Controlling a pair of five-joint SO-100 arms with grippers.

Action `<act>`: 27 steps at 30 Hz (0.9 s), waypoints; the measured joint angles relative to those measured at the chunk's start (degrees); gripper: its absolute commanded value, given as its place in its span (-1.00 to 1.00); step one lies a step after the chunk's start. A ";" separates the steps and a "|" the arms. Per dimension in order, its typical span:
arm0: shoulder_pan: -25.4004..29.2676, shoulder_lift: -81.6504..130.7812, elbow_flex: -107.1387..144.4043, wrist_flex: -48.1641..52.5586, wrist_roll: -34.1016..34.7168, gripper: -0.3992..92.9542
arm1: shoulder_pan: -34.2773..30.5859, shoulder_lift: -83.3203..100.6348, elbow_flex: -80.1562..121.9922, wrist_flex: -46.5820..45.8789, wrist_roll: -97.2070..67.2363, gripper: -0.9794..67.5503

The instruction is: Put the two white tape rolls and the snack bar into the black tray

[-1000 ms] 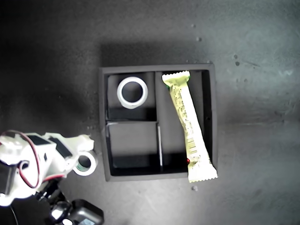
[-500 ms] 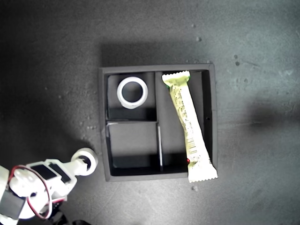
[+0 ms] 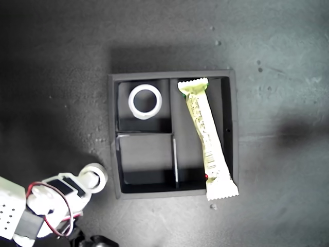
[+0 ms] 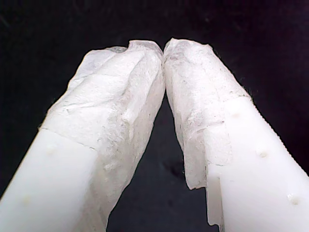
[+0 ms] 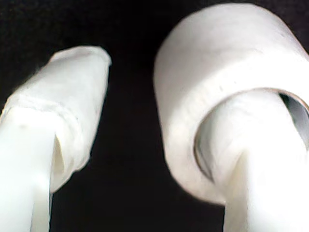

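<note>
Since the earlier frames, my second gripper (image 3: pixel 92 177) has shifted slightly toward the exterior view's lower left, but the roll (image 3: pixel 94 176) has stayed in place on the mat. One finger (image 5: pixel 251 159) runs through the roll's hole; the other finger (image 5: pixel 58 116) stands apart from the roll's outer wall, so the jaws are open and the roll rests on the mat, not pinched. This roll sits just outside the tray (image 3: pixel 172 74), beside its lower-left corner in the exterior view. My first gripper (image 4: pixel 163 48) appears only in its wrist view: padded tips touching, nothing between them. In the tray, the ring (image 3: pixel 145 101) lies flat in the upper small compartment. The bar (image 3: pixel 207 136) lies slanted in the long compartment, its lower end over the rim.
</note>
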 measured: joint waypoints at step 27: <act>-15.73 6.24 -33.40 27.33 21.80 -0.99 | 3.43 37.09 40.78 -9.32 7.29 -0.99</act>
